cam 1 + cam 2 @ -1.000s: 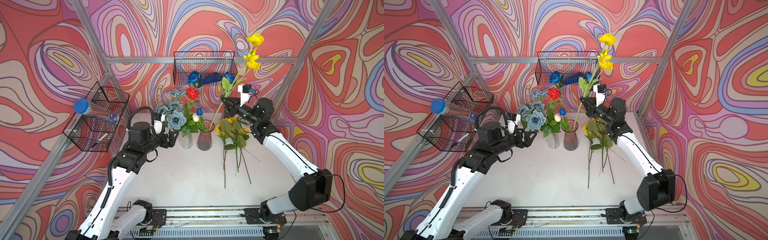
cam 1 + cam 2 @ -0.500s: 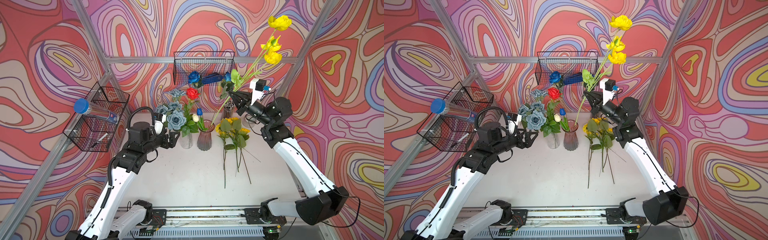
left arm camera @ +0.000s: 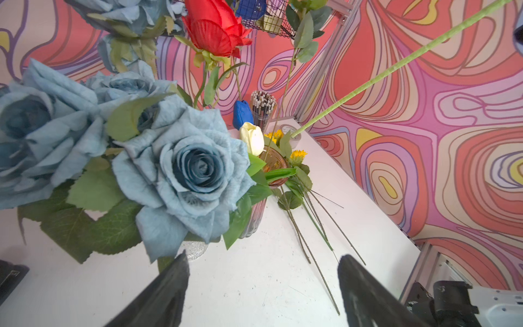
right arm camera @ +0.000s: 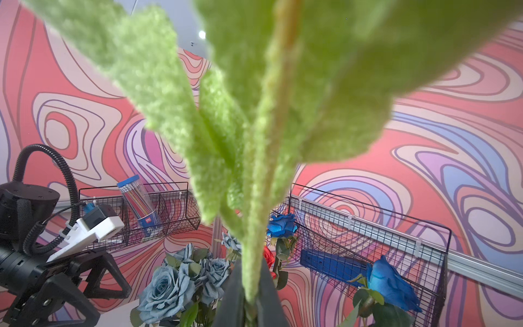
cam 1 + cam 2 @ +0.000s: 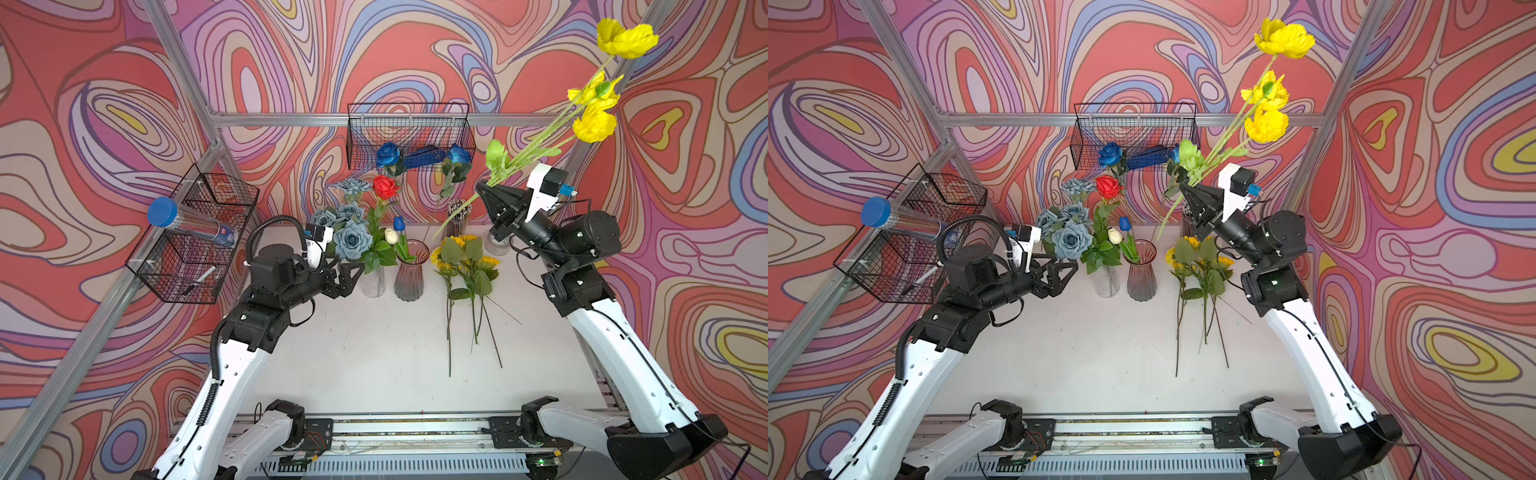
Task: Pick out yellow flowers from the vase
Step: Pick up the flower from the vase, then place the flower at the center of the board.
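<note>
Hold the yellow flower sprig (image 5: 594, 124) tight, with the right gripper (image 5: 481, 189) pinched closed on its green stem. Swing slowly and lay it by the sunflowers (image 5: 461, 255) on the table (image 5: 374, 353), clear of the pink vase (image 5: 409, 274). Reaching high with the right arm, blooms way up. Left gripper (image 5: 351, 276) low by the blue roses (image 5: 351, 241), wide open, empty.

No wording is legible anywhere; the small label on the pencil tube (image 4: 140, 204) is too blurred to read.
</note>
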You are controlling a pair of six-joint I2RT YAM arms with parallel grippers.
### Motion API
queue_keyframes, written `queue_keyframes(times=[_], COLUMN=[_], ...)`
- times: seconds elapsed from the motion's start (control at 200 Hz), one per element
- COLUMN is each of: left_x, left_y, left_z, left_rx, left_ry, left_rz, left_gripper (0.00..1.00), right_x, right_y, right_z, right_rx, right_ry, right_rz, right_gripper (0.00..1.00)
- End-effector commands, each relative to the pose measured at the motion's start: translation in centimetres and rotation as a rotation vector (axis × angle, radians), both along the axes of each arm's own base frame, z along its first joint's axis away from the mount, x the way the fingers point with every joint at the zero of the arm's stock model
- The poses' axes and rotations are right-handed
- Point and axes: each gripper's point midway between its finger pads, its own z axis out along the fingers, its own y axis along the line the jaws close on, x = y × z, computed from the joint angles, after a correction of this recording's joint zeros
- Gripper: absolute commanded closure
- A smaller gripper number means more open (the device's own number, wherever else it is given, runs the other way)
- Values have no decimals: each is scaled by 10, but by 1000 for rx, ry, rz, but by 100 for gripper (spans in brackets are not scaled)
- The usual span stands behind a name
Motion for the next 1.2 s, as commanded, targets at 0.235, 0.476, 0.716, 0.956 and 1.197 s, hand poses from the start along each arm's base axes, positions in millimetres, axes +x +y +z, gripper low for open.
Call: queue_keyframes(times=[0.235, 0.476, 0.716, 0.956, 1.197], left_x=[-12, -15, -18, -18, -16], left_y=[-18, -32, -50, -69, -79], left_z=[37, 32, 35, 32, 28], left_rx=[-119, -84, -72, -73, -75], left_ry=[-118, -127, -137, -134, -114], left_rz=[-122, -138, -182, -230, -248], left_gripper=[15, 14, 14, 13, 12], right_x=[-3, -7, -10, -4, 7], right_y=[-10, -23, -42, -44, -39], right_z=[-49, -82, -108, -137, -160], right_rx=[-55, -114, -160, -210, -234], right_ry=[197, 318, 409, 539, 708], right_rz=[-74, -154, -263, -283, -260], right_gripper=[100, 100, 100, 100, 100])
